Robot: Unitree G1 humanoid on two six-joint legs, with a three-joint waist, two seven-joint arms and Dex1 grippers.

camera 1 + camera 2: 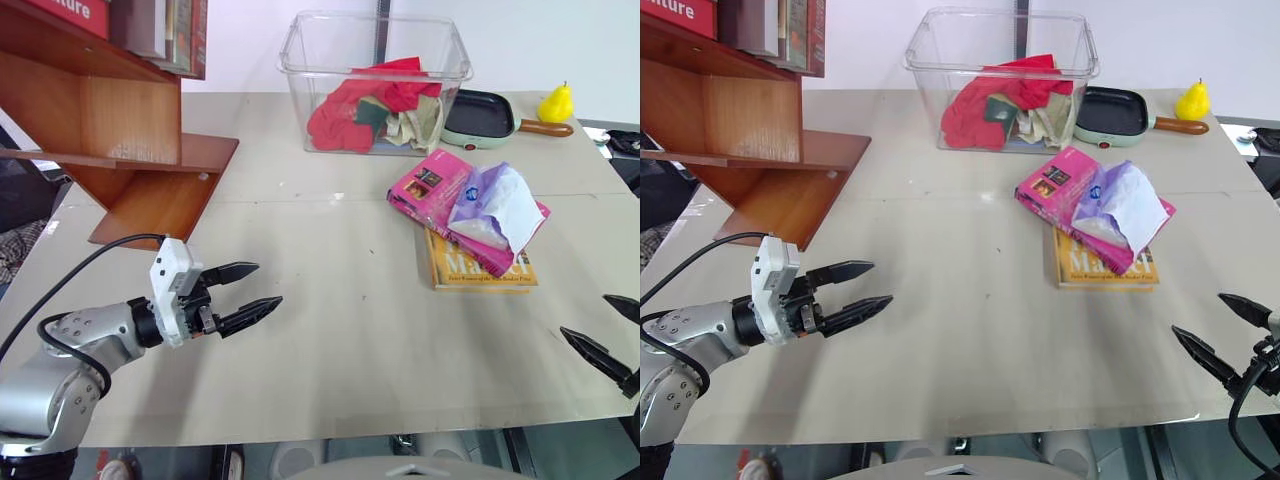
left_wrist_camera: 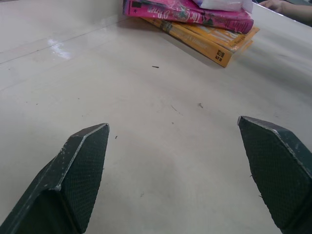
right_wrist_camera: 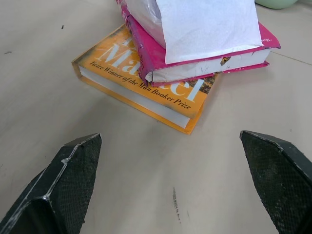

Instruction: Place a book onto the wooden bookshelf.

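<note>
The thick pink book [image 1: 428, 186] lies flat on the table at the right, resting on a yellow-orange book [image 1: 482, 270], with a white and purple tissue pack [image 1: 495, 207] on top of it. At the far left stands the reddish-brown wooden bookshelf [image 1: 130, 140]. My left gripper [image 1: 268, 283] hovers open and empty over the table's front left, pointing toward the books. The right gripper [image 1: 585, 315] is open at the front right edge, in front of the stack. In the right wrist view the pink book [image 3: 209, 66] shows its white page edges beyond my open fingers.
A clear plastic bin [image 1: 375, 80] with red and other cloths stands at the back centre. Beside it are a green pan [image 1: 480, 115] and a yellow pear [image 1: 556, 103]. Upright books [image 1: 165, 30] fill the shelf's upper board.
</note>
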